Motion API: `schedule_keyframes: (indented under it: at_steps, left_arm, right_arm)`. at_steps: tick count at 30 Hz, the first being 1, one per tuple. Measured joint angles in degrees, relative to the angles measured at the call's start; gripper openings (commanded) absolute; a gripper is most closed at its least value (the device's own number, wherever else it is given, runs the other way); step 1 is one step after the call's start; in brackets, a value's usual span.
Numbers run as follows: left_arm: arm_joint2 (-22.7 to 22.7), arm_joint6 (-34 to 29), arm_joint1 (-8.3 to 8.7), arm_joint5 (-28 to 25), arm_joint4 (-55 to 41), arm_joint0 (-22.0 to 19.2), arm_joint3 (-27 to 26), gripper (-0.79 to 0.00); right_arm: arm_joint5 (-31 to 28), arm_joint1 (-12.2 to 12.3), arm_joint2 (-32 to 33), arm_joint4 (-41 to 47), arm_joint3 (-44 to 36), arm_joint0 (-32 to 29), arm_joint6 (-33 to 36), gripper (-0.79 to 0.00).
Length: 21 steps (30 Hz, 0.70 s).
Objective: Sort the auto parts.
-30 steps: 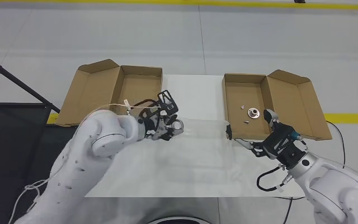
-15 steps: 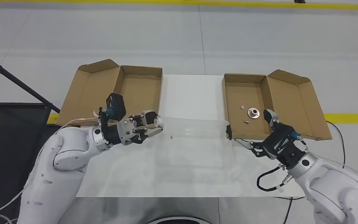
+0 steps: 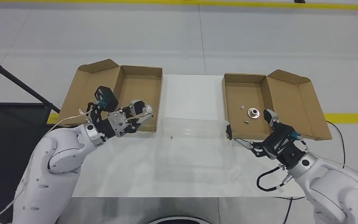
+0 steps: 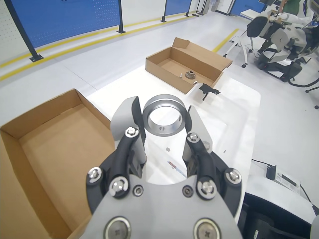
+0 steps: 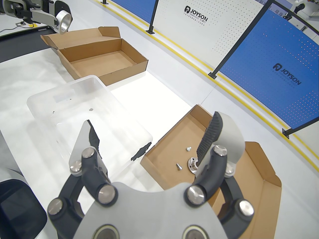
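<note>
The flanged part [image 5: 191, 163] sits half hidden behind the right fingers [image 5: 211, 131].

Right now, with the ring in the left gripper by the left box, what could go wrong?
1. The left gripper pinches the metal ring only by its curved outer wall, so it may slip or twist.
2. The ring hangs near the left box's rim, not clearly over its floor. If released here, it could clip the wall or bounce out.
</note>
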Motion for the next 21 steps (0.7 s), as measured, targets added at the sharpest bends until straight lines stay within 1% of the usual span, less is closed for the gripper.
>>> schedule_keyframes:
  at_steps: [2, 3, 5, 6, 8, 9, 12, 16, 21]
  left_arm:
    - [0.16, -0.12, -0.01, 0.5, 0.49, 0.13, -0.4, -0.785]
    - [0.75, -0.05, -0.08, 2.35, 2.34, 0.33, -1.16, -0.785]
    - [1.98, 1.12, -0.37, 7.47, 6.6, 0.11, -1.5, -0.785]
    - [2.93, 1.87, -0.61, 11.29, 8.69, -0.57, -0.81, -0.785]
    - [4.25, 2.54, -0.99, 16.66, 10.22, -2.74, 1.51, -0.785]
    - [5.2, 2.97, -1.25, 19.91, 10.8, -4.65, 3.5, -0.785]
    - [7.47, 3.19, -1.87, 25.56, 10.56, -9.65, 9.03, -0.785]
    - [10.28, -0.17, -2.42, 28.85, 11.73, -16.18, 15.58, -0.785]
    - [14.81, -7.44, -3.26, 29.18, 12.09, -25.3, 24.59, -0.785]
  right_arm:
    - [0.0, 0.0, 0.0, 0.0, 0.0, 0.0, 0.0, 0.0]
    - [0.0, 0.0, 0.0, 0.0, 0.0, 0.0, 0.0, 0.0]
    - [0.0, 0.0, 0.0, 0.0, 0.0, 0.0, 0.0, 0.0]
    - [0.0, 0.0, 0.0, 0.0, 0.0, 0.0, 0.0, 0.0]
    - [0.0, 0.0, 0.0, 0.0, 0.0, 0.0, 0.0, 0.0]
    - [0.0, 0.0, 0.0, 0.0, 0.0, 0.0, 0.0, 0.0]
    - [0.0, 0.0, 0.0, 0.0, 0.0, 0.0, 0.0, 0.0]
    - [0.0, 0.0, 0.0, 0.0, 0.0, 0.0, 0.0, 0.0]
    - [0.0, 0.0, 0.0, 0.0, 0.0, 0.0, 0.0, 0.0]
